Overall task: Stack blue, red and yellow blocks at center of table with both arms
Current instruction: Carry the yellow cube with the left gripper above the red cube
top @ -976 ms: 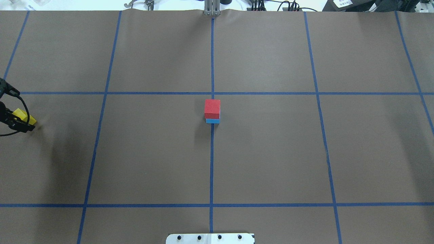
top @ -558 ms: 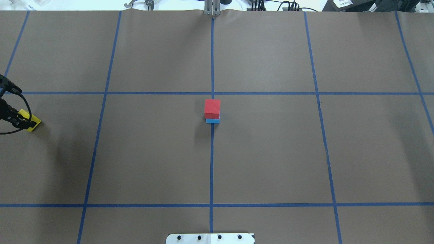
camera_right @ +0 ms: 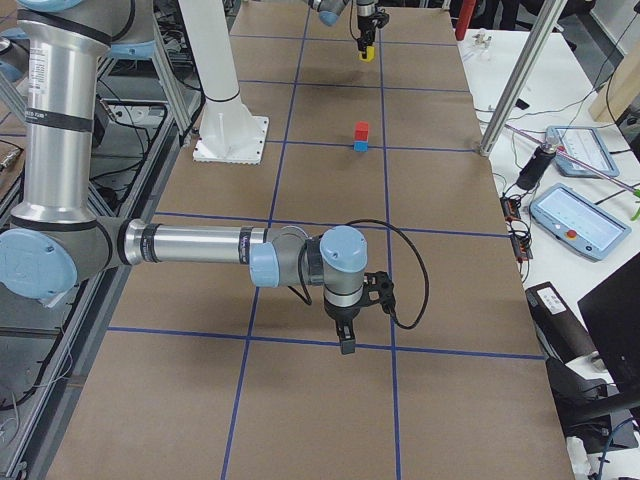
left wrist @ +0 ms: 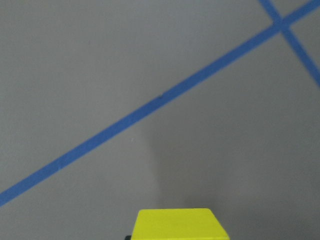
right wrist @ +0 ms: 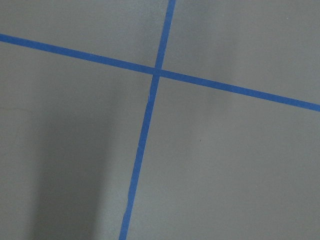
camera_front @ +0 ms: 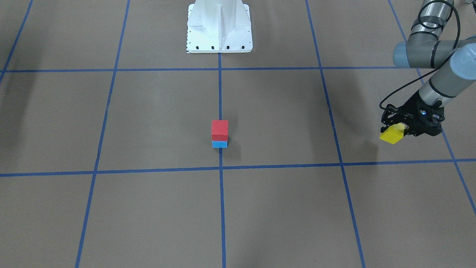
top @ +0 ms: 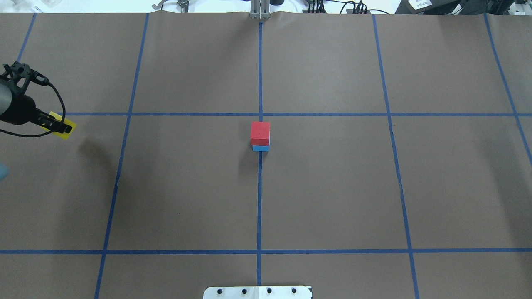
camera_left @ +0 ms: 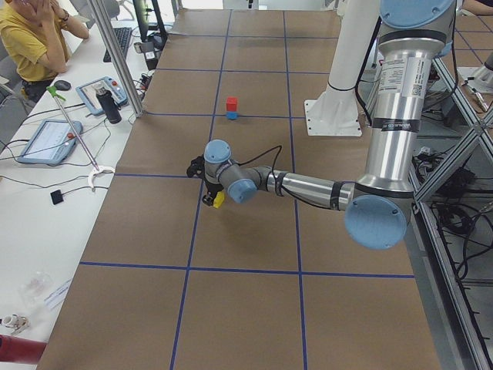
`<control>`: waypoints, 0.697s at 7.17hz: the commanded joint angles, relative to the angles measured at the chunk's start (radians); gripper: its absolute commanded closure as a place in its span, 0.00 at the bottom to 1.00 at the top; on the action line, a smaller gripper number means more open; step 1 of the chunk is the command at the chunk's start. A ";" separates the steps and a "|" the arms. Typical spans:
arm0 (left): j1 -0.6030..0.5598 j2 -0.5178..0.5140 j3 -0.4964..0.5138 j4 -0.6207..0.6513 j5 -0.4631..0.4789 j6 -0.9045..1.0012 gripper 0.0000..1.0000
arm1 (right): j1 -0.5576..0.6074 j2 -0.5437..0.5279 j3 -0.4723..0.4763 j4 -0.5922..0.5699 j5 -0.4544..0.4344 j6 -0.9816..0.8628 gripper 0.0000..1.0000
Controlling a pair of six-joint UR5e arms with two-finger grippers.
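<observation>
A red block (top: 260,132) sits on a blue block (top: 260,148) at the table's centre, on the middle blue line; both also show in the front view, red (camera_front: 219,129) on blue (camera_front: 219,144). My left gripper (top: 53,121) is shut on the yellow block (top: 66,128) and holds it above the table at the far left; its shadow lies apart below it. The front view shows the same gripper (camera_front: 402,127) and block (camera_front: 391,137). The left wrist view shows the block's top (left wrist: 177,226). My right gripper (camera_right: 346,342) shows only in the exterior right view, low over the table; it is empty, but I cannot tell whether it is open or closed.
The robot's white base plate (camera_front: 219,29) stands at the near middle edge. A side bench with tablets (camera_left: 48,140) and a metal post (camera_left: 115,58) runs along the far table edge. An operator (camera_left: 27,38) sits there.
My left gripper has lifted the yellow block off the table and carried it up and a little toward the centre. The red and blue stack has not moved.
</observation>
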 commanded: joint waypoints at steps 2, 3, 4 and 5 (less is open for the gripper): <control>0.036 -0.248 -0.009 0.219 0.009 -0.200 1.00 | 0.000 0.000 0.003 0.000 -0.001 0.000 0.00; 0.076 -0.326 -0.009 0.279 0.012 -0.289 1.00 | 0.000 0.000 0.004 0.000 -0.001 0.000 0.00; 0.120 -0.407 -0.009 0.346 0.049 -0.372 1.00 | 0.000 0.000 0.003 0.000 -0.001 0.000 0.00; 0.165 -0.489 -0.008 0.418 0.067 -0.443 1.00 | 0.000 0.000 0.003 0.000 -0.001 0.000 0.00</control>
